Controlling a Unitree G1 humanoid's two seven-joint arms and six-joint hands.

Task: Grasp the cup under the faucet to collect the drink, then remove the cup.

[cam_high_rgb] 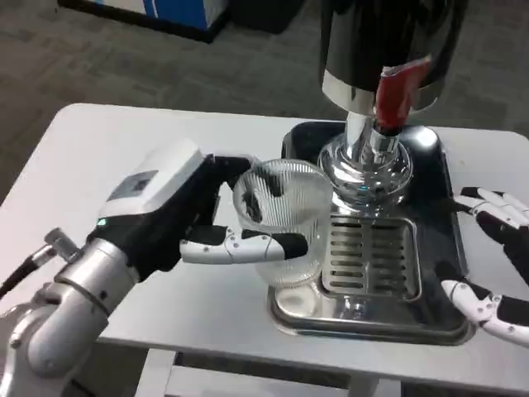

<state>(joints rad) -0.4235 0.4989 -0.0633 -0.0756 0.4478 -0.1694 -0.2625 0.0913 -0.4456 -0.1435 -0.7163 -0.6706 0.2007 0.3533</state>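
Left hand (178,217) grips the ribbed clear cup (279,223) beside the faucet (391,99); right hand (493,265) is open. No drink would be spilled if the cup is tilted.

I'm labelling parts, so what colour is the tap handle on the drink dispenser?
Red, on the tap handle above the chrome dispenser base; the head view shows it best.

Tabletop (124,141): white, rounded corner up at ten o'clock, near edge running along the bottom.
Drip tray (364,318): shiny steel, sitting flat on the tabletop at four o'clock, slotted grate in its middle.
Dispenser (372,157): chrome base planted at the tray's twelve o'clock end, red tap handle above.
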